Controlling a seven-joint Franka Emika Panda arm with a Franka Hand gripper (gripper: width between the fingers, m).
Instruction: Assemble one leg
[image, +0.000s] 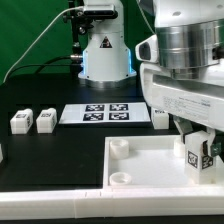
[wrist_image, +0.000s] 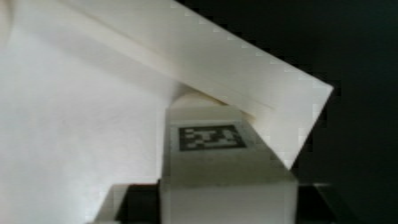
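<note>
On the exterior view's left, two loose white blocks (image: 21, 121) (image: 46, 120) stood side by side on the black table (image: 40, 160), each showing a black-and-white tag, well apart from the arm. Toward the middle lay the marker board (image: 105, 113), flat, with its four square tags, and behind it stood a white-topped piece of gear (image: 103, 50) (black cables looped off it). Lower down, the big white slab (image: 140, 170) filled the foreground, round sockets at its corners. At the exterior view's right, the gripper (image: 197, 150) reached down over the slab, its fingers clamped on the leg (image: 195, 152), which stood upright just above or on the slab's surface. The wrist view showed the leg (wrist_image: 212, 160) between the dark fingers (wrist_image: 139, 205), tag facing out, the slab (wrist_image: 107, 100) behind it.
</note>
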